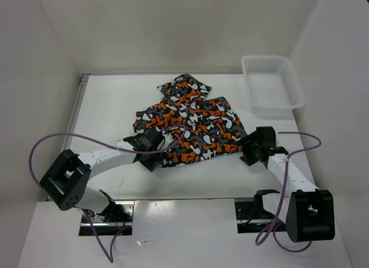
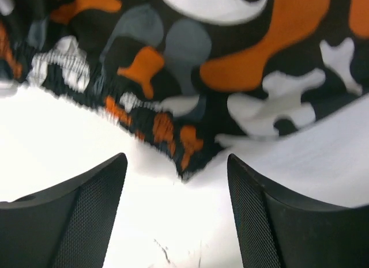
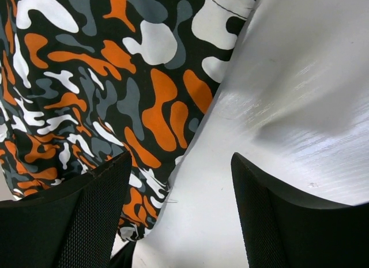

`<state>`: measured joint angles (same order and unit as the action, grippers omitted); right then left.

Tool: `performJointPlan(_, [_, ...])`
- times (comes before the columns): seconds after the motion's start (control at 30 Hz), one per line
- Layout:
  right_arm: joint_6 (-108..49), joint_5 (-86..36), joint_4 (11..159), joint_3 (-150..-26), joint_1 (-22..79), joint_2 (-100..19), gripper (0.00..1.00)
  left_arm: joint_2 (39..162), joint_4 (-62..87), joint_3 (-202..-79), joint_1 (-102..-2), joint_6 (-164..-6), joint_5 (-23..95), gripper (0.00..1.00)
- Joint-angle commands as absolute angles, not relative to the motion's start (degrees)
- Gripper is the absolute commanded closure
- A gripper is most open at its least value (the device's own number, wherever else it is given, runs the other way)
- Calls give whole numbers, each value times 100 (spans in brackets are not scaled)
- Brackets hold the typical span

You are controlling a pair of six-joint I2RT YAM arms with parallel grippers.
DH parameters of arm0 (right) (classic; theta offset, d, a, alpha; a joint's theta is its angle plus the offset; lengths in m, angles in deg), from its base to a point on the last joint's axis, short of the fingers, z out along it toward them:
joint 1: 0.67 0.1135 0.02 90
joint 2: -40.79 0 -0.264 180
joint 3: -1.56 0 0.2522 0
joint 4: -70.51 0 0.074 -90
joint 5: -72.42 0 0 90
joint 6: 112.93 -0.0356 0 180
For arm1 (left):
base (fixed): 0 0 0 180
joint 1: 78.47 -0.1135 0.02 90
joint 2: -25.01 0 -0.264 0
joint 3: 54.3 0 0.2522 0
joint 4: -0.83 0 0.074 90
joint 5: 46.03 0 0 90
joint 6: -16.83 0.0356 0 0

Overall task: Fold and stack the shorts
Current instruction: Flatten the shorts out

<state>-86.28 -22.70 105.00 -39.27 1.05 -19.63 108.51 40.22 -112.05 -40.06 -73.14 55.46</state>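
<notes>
The shorts (image 1: 196, 123), printed in orange, white, black and grey blotches, lie spread out mid-table, with one part reaching toward the back. My left gripper (image 1: 153, 155) sits at their near-left corner. In the left wrist view the gathered waistband corner (image 2: 183, 158) lies just ahead of the left gripper (image 2: 176, 213), which is open over bare table. My right gripper (image 1: 249, 154) is at the shorts' right edge. In the right wrist view it (image 3: 180, 207) is open, and the fabric edge (image 3: 144, 164) lies beside the left finger (image 3: 86, 216), not gripped.
A white plastic mesh basket (image 1: 288, 92) stands at the back right of the table. White walls enclose the table on the left, back and right. Purple cables loop off both arms near the table's front.
</notes>
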Motion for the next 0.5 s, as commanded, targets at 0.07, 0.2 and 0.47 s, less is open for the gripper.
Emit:
performJointPlan(0.07, [-8638, -2303, 10492, -3901, 47, -1994, 25, 10270, 4025, -11043, -3954, -7317, 5593, 22])
performJointPlan(0.2, [-8638, -2355, 10492, -3953, 47, -2109, 25, 10744, 3964, -11043, -3840, -7317, 5688, 27])
performJointPlan(0.47, [-8638, -2303, 10633, -4059, -118, -2109, 22, 11491, 3480, -11025, -3681, -7317, 5478, 86])
